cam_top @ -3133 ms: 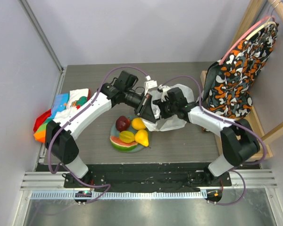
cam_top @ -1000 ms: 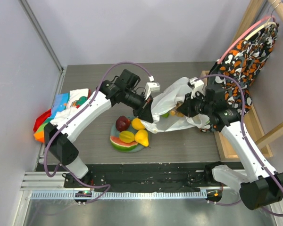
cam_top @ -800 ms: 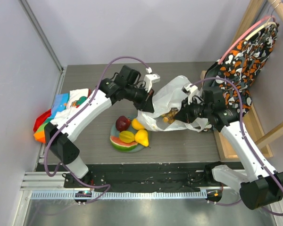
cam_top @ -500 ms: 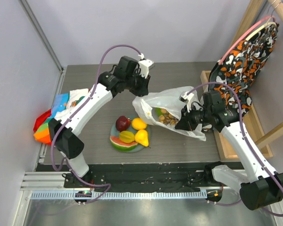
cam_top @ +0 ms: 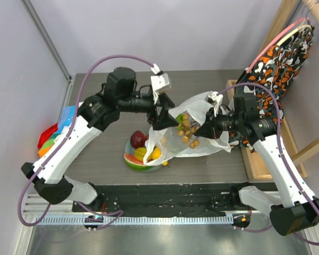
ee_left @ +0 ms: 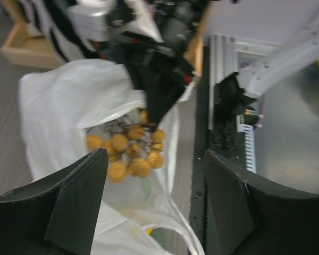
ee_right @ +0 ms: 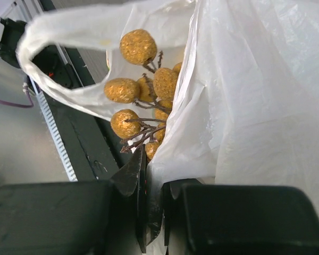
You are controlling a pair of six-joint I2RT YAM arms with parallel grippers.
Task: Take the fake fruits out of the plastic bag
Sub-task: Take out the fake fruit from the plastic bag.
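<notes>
Plastic bag (cam_top: 203,146) in raised right pincer (cam_top: 200,130)

- A table top (cam_top: 106,87) of grey wood grain, evenly lit, with only soft shadows.
- A plain, pale lilac-grey back wall (cam_top: 165,32) stands behind it, and a side wall (cam_top: 13,90) on the left.
- A slanting metal bar (cam_top: 47,40) runs along the left corner.
- A wooden rack (cam_top: 287,18) stands at the right, above a shallow wooden tray (cam_top: 251,167).
- An orange, black and white patterned cloth (cam_top: 274,64) hangs on the rack.
- Bright folded cloths (cam_top: 47,139) lie at the table's left edge.
- A black plate (cam_top: 170,192) runs along the near edge, then an aluminium rail (cam_top: 165,204), then a shiny steel surface (cam_top: 165,239).
</notes>
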